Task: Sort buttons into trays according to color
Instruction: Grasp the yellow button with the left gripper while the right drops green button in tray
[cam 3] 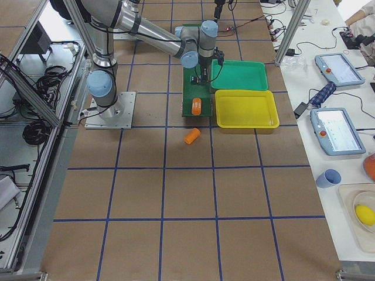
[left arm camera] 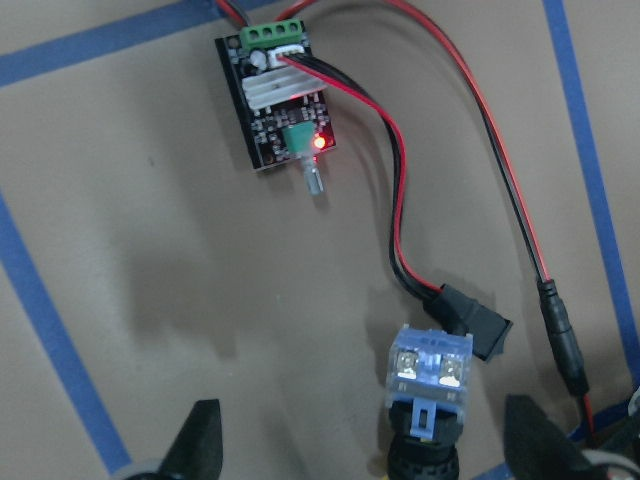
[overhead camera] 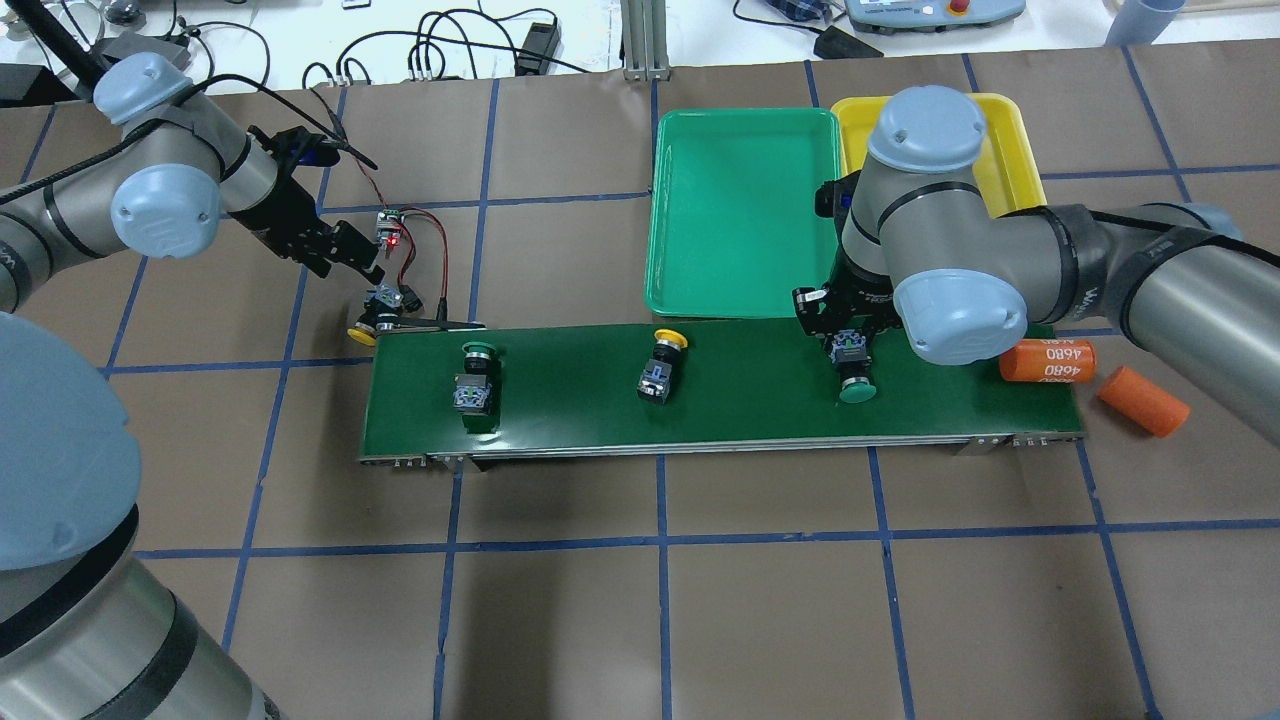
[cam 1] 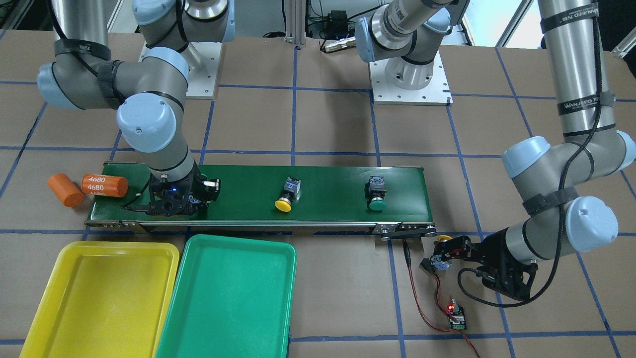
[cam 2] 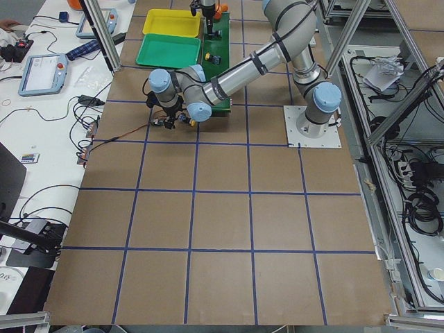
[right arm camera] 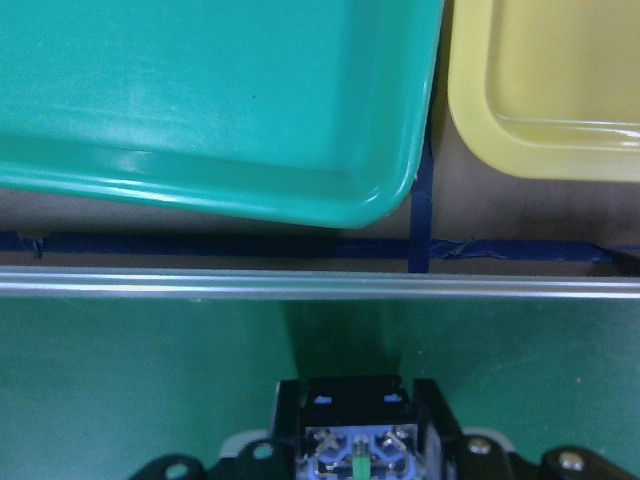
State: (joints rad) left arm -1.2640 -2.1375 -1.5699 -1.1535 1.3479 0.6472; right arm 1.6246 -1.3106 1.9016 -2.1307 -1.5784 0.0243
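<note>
Nearest the front-facing camera, the yellow tray and green tray lie side by side at 6 o'clock of the conveyor belt, at the end where the right arm works. No button is in either yet.

Right gripper: the jaws are closing around the body of a green button, not yet gripping it, over the belt. Whether it is lifted clear cannot be told. Judged purpose: carry it to the green tray, just across the belt's rail, an open path.

Left gripper: jaws wide apart, straddling the stray yellow button, which lies on the table off the belt's far end. No contact is seen. The wires and circuit board at its 6 o'clock crowd that pick.

The belt yellow button and belt green button lie mid-belt, well apart, with room around each. The orange cylinders sit at 9 o'clock of the right gripper in the front-facing view.
</note>
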